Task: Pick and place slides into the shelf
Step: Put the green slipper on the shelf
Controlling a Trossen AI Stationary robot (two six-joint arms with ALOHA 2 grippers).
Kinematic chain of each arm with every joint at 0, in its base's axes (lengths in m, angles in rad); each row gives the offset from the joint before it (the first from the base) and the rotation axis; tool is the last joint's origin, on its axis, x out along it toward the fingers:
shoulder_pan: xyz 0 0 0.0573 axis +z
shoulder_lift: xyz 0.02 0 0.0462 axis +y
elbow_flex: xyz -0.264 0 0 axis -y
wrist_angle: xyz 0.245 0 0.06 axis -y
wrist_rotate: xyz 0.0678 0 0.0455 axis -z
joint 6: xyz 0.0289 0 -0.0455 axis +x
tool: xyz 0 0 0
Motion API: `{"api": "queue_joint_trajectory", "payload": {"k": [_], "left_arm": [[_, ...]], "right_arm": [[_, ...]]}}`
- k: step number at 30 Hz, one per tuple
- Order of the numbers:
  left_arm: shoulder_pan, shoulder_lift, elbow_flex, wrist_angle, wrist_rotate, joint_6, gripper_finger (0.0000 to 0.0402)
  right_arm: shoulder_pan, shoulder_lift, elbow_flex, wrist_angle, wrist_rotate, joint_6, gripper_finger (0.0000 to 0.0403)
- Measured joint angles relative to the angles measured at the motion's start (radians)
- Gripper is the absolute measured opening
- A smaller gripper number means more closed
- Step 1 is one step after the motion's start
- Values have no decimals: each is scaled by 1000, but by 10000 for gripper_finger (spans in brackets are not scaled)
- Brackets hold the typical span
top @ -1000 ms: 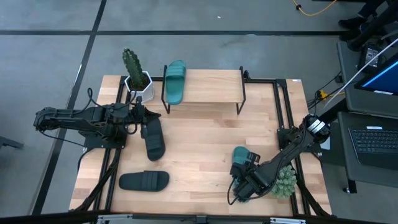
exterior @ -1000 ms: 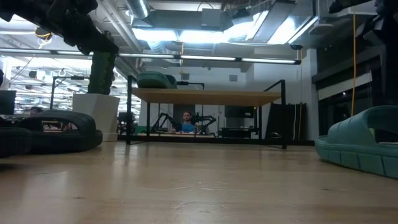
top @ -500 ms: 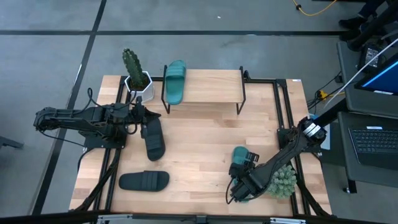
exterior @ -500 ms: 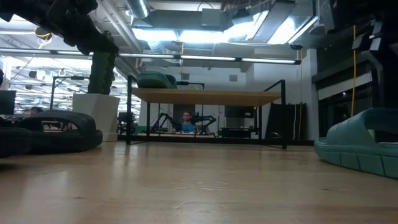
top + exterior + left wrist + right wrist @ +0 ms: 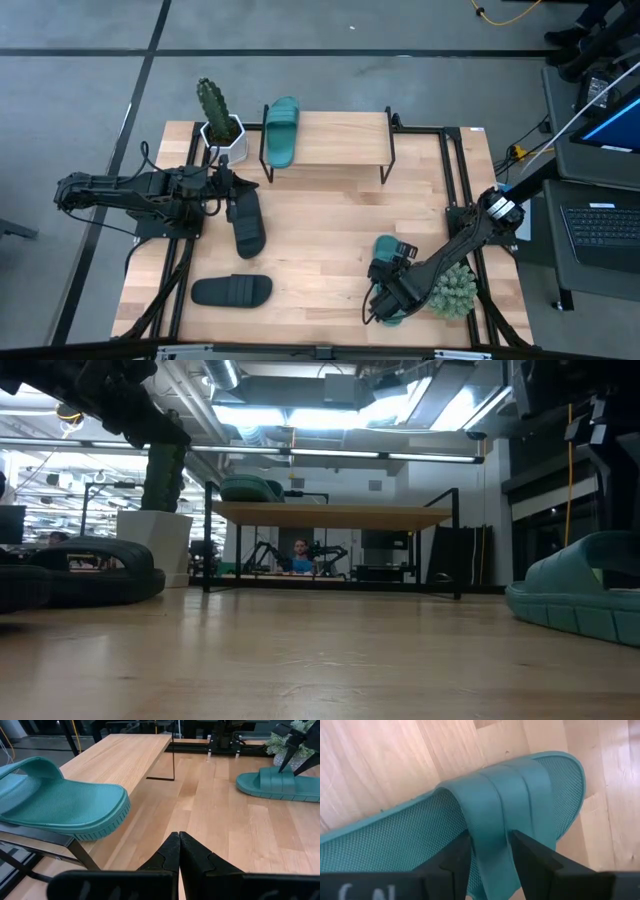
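One teal slide (image 5: pixel 281 130) lies on the shelf (image 5: pixel 340 138) at its left end, and shows large in the left wrist view (image 5: pixel 60 800). The second teal slide (image 5: pixel 384 252) lies flat on the table near the right front, and my right gripper (image 5: pixel 385 298) is over it, part open around its strap. One black slide (image 5: pixel 248 224) lies beside my left gripper (image 5: pixel 236 192), which is shut and touches nothing. The other black slide (image 5: pixel 232 291) rests near the table's front left. My right gripper is open around the teal slide's ribbed strap (image 5: pixel 490 845), which is in the gap between the two fingers (image 5: pixel 457 857). The fingers come from above, pointing down, one at each side of the band. The slide's sole (image 5: pixel 575 610) still rests flat on the table.
A tall cactus in a white pot (image 5: pixel 221 128) stands at the shelf's left end. A small pale-green plant (image 5: pixel 452 290) sits right beside my right arm. Black frame rails (image 5: pixel 462 180) run along the table's sides. A person (image 5: pixel 301 556) sits far behind the table.
My right gripper has shifted slightly away from the table's near edge, along the teal slide. The slide has stayed flat on the table.
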Motion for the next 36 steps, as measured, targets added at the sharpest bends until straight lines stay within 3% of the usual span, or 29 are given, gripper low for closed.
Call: {"api": "queue_joint_trajectory", "payload": {"k": [5, 14, 36], "left_arm": [[0, 0, 0, 0, 0, 0, 0], [0, 0, 0, 0, 0, 0, 0], [0, 0, 0, 0, 0, 0, 0]], "right_arm": [[0, 0, 0, 2, 0, -1, 123], [0, 0, 2, 3, 4, -7, 13], [-1, 0, 47, -54, 21, 1, 8]]}}
